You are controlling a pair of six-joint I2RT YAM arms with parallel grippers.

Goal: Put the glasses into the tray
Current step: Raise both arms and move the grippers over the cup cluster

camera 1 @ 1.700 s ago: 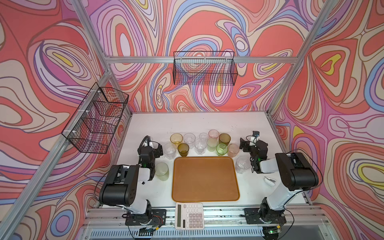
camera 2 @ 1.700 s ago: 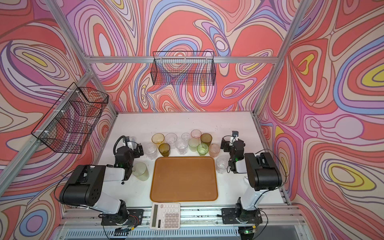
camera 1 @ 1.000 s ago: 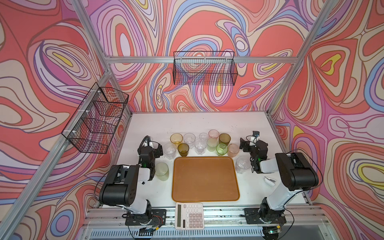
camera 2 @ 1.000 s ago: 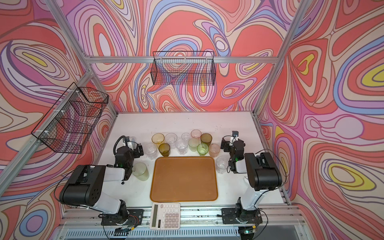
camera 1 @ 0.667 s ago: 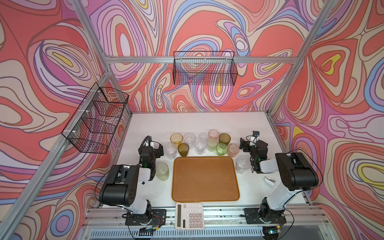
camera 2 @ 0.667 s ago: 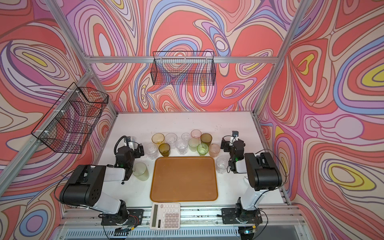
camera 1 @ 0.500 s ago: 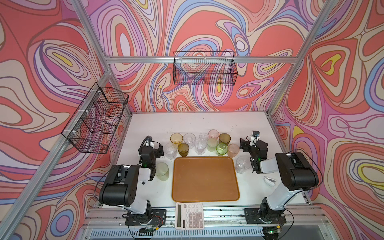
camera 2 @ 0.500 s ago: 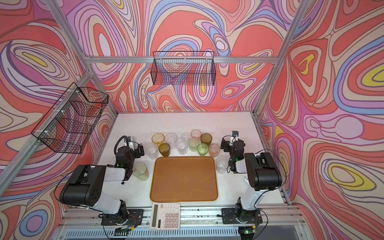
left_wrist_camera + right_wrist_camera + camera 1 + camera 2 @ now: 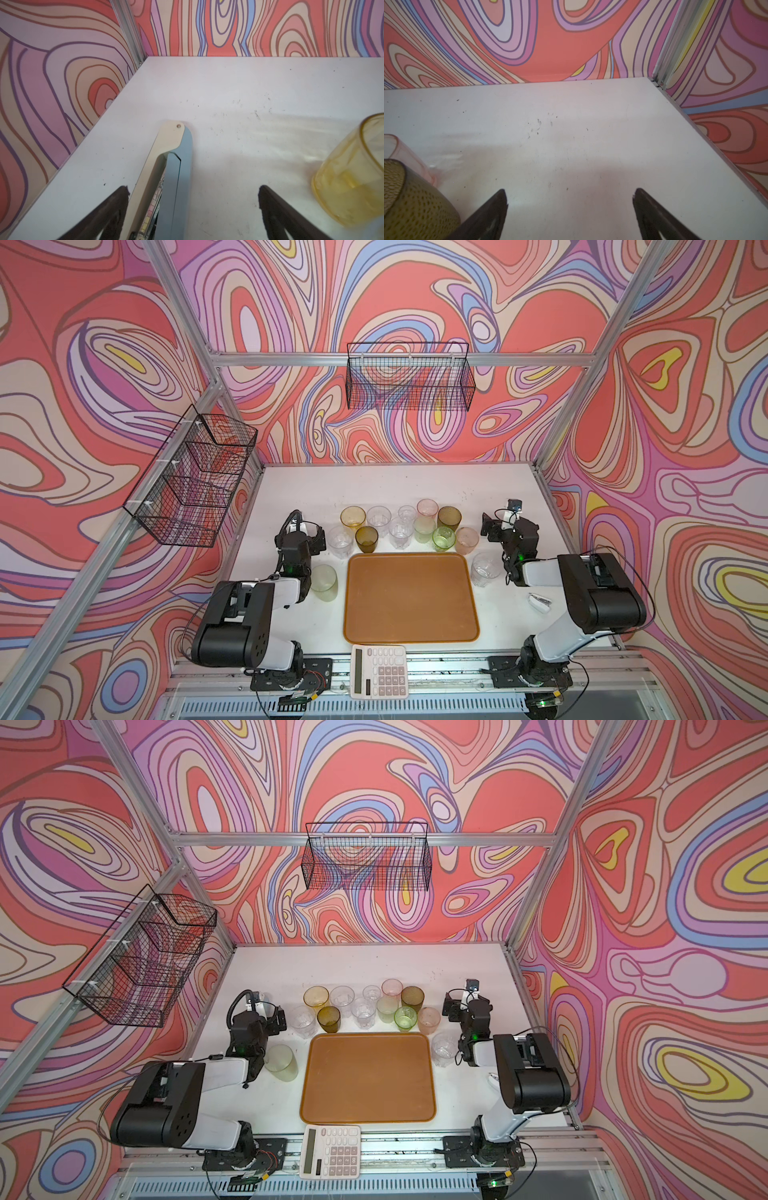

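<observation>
Your left gripper [image 9: 193,188] stands wide apart and grips nothing. Your right gripper [image 9: 570,192] is equally wide and empty, over bare table [image 9: 571,124].

The tray [image 9: 409,597] lies empty at centre front between the arms, which I judge puts it within reach of either. None of the glasses [image 9: 399,526] is in it. Most stand upright in a cluster just beyond its far edge. A pale green glass [image 9: 323,581] stands just off its left side and a clear glass [image 9: 485,570] just off its right. Each gripper flanks the cluster, low and spread, apparently ready for an outer glass. By my reading, no glass has been placed yet.

Both top views give the layout and the calculator [image 9: 378,671] at the front edge, but hide what sits under the left gripper. The left wrist view shows a cream-and-blue object [image 9: 172,166] lying between the jaws, kind unclear, and an amber glass [image 9: 353,176] outside them. The right wrist view shows an olive glass [image 9: 411,203] with a pink glass [image 9: 396,145] behind it, both outside the jaws.
</observation>
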